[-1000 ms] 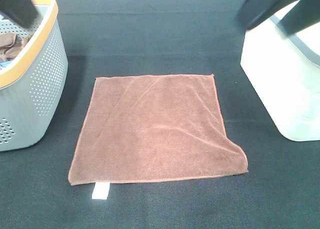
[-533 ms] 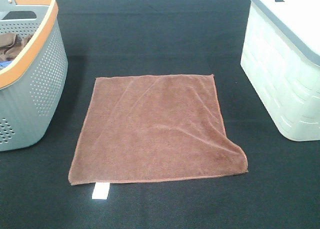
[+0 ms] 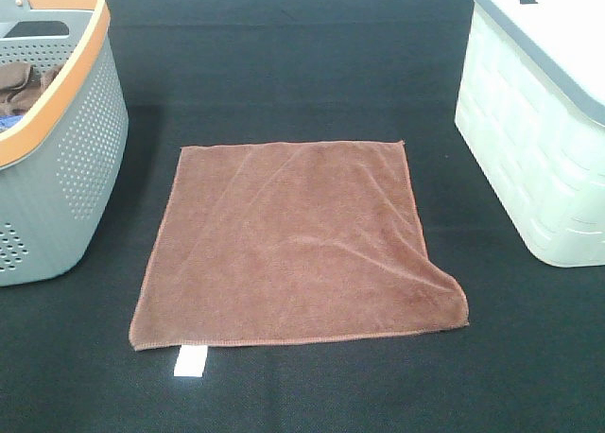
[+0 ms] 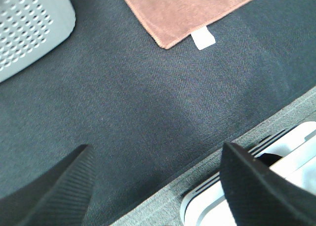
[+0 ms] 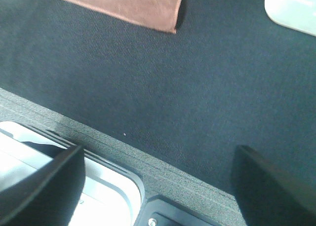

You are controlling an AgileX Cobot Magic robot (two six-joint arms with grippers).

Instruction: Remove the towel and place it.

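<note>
Reddish-brown towel (image 3: 295,244) flat on black table (image 3: 284,64) | left gripper (image 4: 158,186) wide apart, empty | right gripper (image 5: 163,186) likewise, seemingly empty

I see a reddish-brown towel (image 3: 298,244) with a white tag (image 3: 190,361) on black cloth (image 3: 302,74), and a grey, orange-rimmed, hole-dotted basket (image 3: 76,159) on the left.

Both end effectors, left (image 4: 155,179) and right (image 5: 158,181), hover with fingers spread, empty.
</note>
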